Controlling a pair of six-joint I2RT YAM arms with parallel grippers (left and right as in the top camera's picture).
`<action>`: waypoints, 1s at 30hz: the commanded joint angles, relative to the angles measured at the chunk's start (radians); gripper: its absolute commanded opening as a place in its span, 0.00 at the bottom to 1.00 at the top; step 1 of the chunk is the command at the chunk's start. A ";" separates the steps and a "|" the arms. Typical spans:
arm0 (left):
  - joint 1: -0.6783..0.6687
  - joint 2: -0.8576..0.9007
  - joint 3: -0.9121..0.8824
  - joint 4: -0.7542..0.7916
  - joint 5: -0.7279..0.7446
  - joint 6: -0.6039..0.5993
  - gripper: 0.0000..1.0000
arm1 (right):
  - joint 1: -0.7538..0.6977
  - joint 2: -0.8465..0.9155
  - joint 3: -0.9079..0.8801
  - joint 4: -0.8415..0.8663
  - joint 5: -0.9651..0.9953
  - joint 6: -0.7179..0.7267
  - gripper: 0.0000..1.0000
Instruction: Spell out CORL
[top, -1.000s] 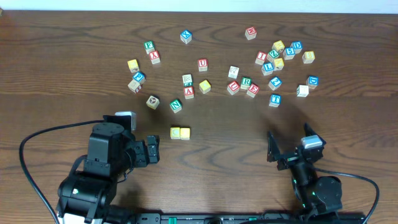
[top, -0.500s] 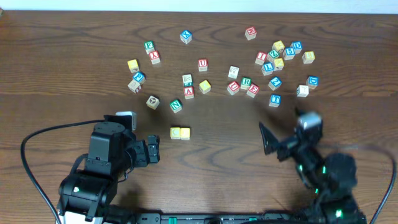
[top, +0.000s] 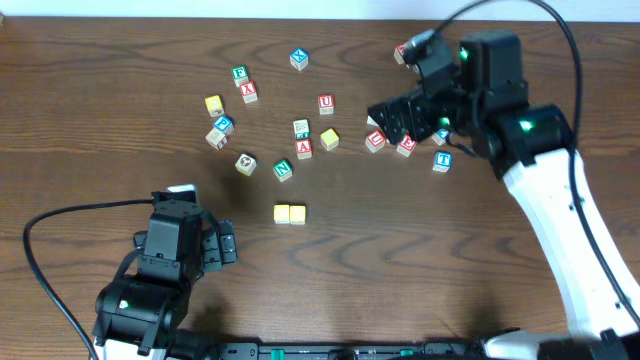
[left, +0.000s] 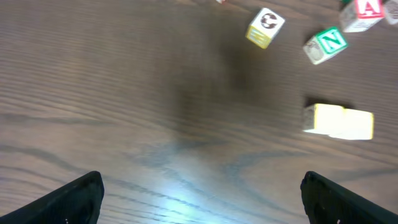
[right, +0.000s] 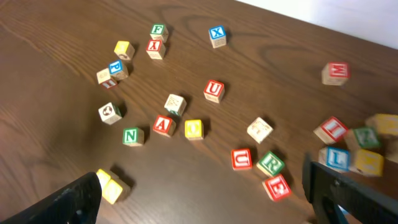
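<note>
Two yellow cubes (top: 290, 213) sit side by side at mid-table; they also show in the left wrist view (left: 339, 120) and at the lower left of the right wrist view (right: 109, 185). The green R cube (right: 271, 163) and the blue L cube (right: 334, 158) lie in the far-right cluster; the right arm hides both from overhead. My right gripper (top: 390, 122) hovers open over that cluster, and nothing sits between its fingers (right: 211, 199). My left gripper (top: 225, 248) is open and empty near the front left (left: 202, 205), left of the yellow pair.
Loose cubes are scattered across the far half: green N (top: 283, 170), red A (top: 303, 149), red U (top: 326, 103), blue X (top: 299, 59), blue T (top: 442, 160), and a red U (right: 241, 158) and red E (right: 277, 186) beside the R.
The right arm has swung from the front right up to the far-right cluster of cubes. The left gripper has drawn back slightly to the left. No cube has moved.
</note>
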 joint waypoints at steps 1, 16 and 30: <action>0.004 0.000 0.002 -0.023 -0.059 0.072 0.99 | 0.007 0.052 0.026 0.037 -0.064 -0.027 0.99; 0.004 0.000 0.002 -0.022 -0.050 0.124 0.99 | 0.122 0.174 0.026 0.167 0.278 0.251 0.99; 0.004 0.000 0.002 -0.024 -0.026 0.082 0.99 | 0.183 0.311 0.026 0.075 0.709 0.703 0.99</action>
